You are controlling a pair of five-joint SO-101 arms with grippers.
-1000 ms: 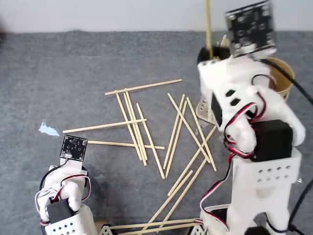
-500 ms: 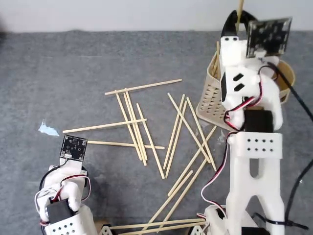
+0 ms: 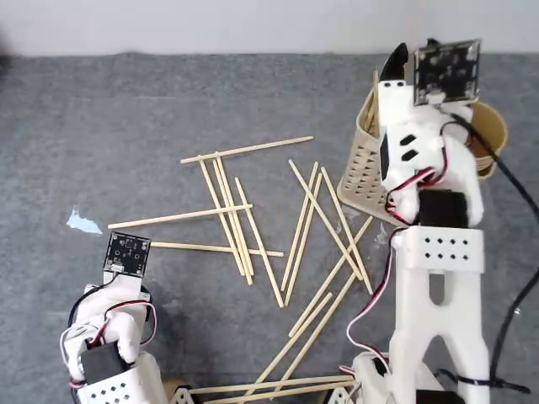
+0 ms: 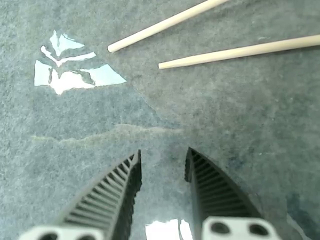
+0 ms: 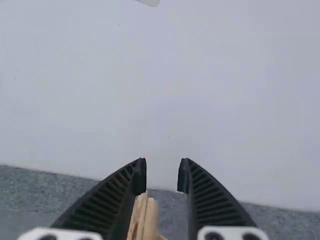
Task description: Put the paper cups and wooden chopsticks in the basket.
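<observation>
So my right pincer [image 5: 162, 161] is hanging up high over the basket [image 3: 362, 164], pointing off at the pale wall [image 5: 160, 75]. Its jaws are sitting a little apart and aren't clamping anything that I can see. A couple of wooden stick ends [image 5: 145, 217] are showing low between the jaws, right up against one finger, but I can't tell whether they're touching it.

The basket is sitting at the far right of the grey desk [image 3: 126, 126] with my right arm covering a good part of it. A standing chopstick [image 3: 375, 91] is poking up out of it at a slight tilt. A tan paper cup [image 3: 491, 126] is peeking out just beside the basket, half hidden behind the arm — touching or not, I can't tell.

Most of the chopsticks [image 3: 244, 227] are lying loose across the middle of the desk, several crossing each other.

My left pincer [image 4: 164, 152] is hovering low over the desk at the near left, jaws apart and gripping nothing — two chopstick tips [image 4: 165, 25] and a torn pale-blue scrap [image 4: 70, 75] are lying near it.
</observation>
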